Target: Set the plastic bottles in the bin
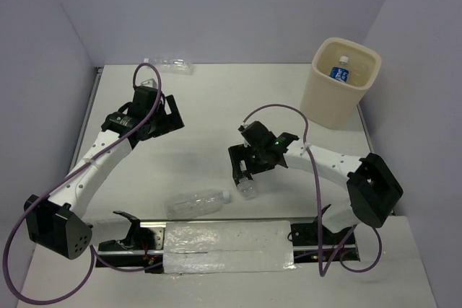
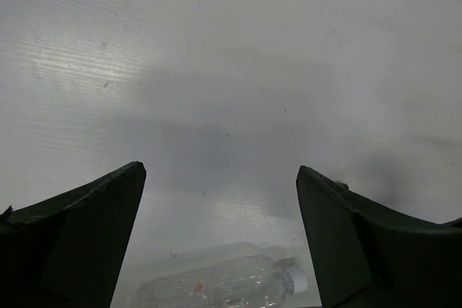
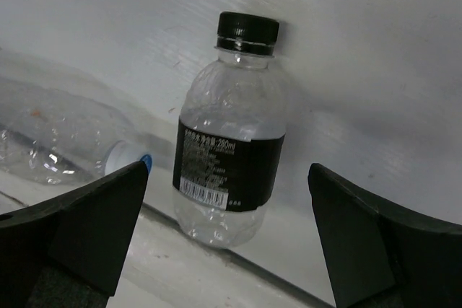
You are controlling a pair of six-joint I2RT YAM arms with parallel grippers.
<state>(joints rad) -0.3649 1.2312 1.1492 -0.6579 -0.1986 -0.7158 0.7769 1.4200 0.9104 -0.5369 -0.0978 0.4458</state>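
Left gripper (image 1: 170,116): jaws stood wide with nothing between them, over bare table (image 1: 216,99) left of centre in the overhead view; its wrist view (image 2: 220,171) showed tabletop between the fingers and the clear bottle at the bottom edge.
Right gripper (image 1: 245,172): jaws wide apart, holding nothing, hanging just above the short bottle.
Short bottle (image 3: 231,156): black cap, black label, framed between the right fingers in the wrist view; no contact visible.
Clear bottle (image 1: 195,202): lay on its side at lower centre, just left of the short bottle, cap towards it.
Crinkled clear bottle (image 1: 170,63): lay at the table's far edge, upper left.
Bin (image 1: 321,99): cream, upper right of the table.
Blue-labelled bottle (image 1: 339,70): inside the bin.
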